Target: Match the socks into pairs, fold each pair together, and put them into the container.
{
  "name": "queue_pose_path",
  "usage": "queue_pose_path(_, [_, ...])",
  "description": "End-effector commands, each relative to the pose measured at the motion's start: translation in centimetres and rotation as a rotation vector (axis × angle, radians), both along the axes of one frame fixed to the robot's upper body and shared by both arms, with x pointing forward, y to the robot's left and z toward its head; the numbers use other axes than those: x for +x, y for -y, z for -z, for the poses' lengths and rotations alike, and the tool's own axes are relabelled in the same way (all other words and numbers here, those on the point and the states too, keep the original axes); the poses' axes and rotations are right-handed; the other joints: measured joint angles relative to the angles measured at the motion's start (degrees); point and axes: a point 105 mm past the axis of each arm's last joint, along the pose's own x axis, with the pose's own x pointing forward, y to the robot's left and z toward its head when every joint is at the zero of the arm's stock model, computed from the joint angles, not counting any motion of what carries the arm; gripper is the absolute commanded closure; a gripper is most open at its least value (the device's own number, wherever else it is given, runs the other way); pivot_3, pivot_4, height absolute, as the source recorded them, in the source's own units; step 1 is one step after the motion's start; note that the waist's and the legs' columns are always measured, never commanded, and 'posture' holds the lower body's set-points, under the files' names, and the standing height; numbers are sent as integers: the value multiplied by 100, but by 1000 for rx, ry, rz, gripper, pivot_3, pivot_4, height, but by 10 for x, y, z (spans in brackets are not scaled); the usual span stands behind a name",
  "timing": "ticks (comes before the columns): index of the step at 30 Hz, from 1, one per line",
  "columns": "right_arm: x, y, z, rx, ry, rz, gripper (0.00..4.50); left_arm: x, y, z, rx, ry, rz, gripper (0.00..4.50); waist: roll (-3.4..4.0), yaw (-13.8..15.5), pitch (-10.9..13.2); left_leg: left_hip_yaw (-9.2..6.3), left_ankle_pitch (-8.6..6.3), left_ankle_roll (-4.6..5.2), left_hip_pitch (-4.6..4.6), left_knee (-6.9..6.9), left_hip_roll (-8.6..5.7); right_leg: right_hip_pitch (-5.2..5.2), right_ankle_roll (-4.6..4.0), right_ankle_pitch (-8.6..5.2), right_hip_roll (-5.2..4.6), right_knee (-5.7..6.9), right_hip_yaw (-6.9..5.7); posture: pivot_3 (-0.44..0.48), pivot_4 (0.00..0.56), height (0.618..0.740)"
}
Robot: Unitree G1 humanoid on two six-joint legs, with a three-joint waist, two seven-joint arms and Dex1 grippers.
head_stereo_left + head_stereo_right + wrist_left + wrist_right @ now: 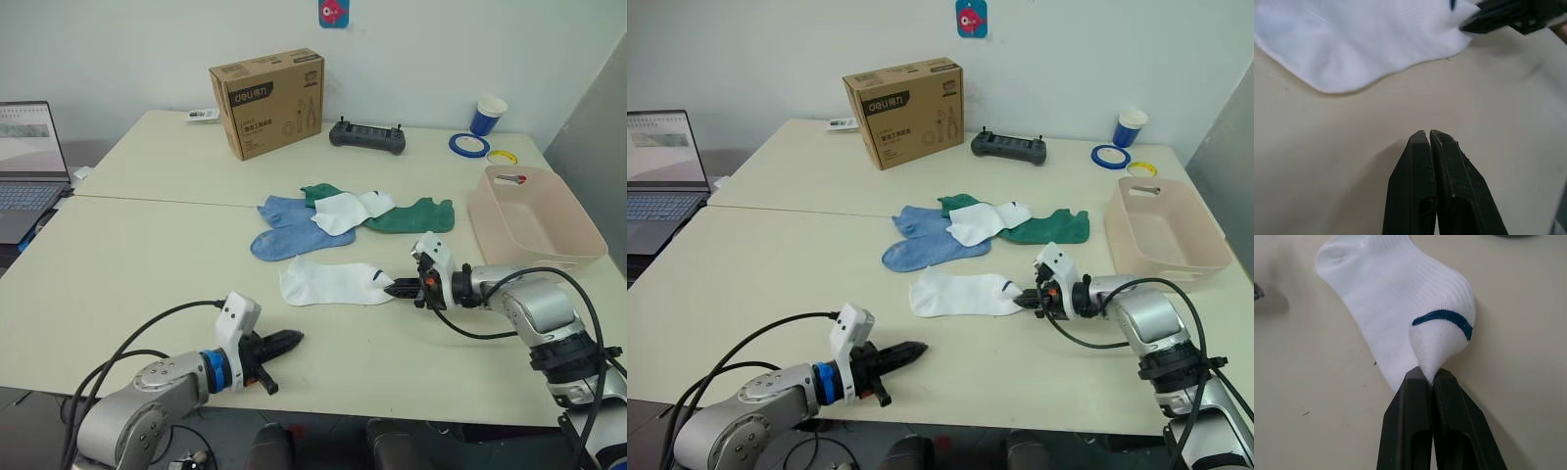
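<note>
Right gripper pinches the toe end of the white sock, lying flat near the table's front; left gripper sits closed and empty just short of it. Fabric looks light and limp, so I expect it to drape and drag; I'd grab the cuff end too, then carry to the container at far right

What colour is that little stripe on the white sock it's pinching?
Dark blue, on the white sock; clearest in the right wrist view.
</note>
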Motion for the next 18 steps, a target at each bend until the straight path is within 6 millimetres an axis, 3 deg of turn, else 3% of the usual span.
queue_pose_path(1, [1, -2, -10, 17, 38, -13, 4500, 19, -17, -17, -11, 92, -101, 3797, 0, 0, 0, 1, 0, 0, 0, 0, 0, 0, 0, 0, 0, 0, 1, 0, 150, 740])
queue_pose_path(5, [-5, -5, -7, 32, 32, -9, 4500, 43, -39, -17, 8, 105, -190, 2517, 0, 1, 0, -1, 0, 0, 0, 1, -1, 1, 1, 1, 0, 1, -1, 0, 150, 740])
queue_pose_path(8, [-8, -8, -9, 47, 32, -1, 4500, 56, -33, -18, 18, 118, -157, 1547, 0, 2, 0, 0, 0, 0, -1, 1, -1, 1, 1, 1, 1, 1, 0, 0, 150, 740])
queue_pose_path(14, [-12, -10, -9, 57, 32, 20, 4500, 86, -27, -18, 53, 129, -118, 1547, 0, 14, 0, -1, 0, 0, -2, 1, -1, 0, 2, 2, 2, 0, -1, 0, 150, 740])
queue_pose_path(18, [-13, -11, -11, 62, 38, 32, 4500, 87, -22, -2, 125, 51, -30, 1547, 0, -8, 0, -2, 0, 0, -3, -1, 0, -1, 1, 2, 6, 0, 0, 0, 150, 740])
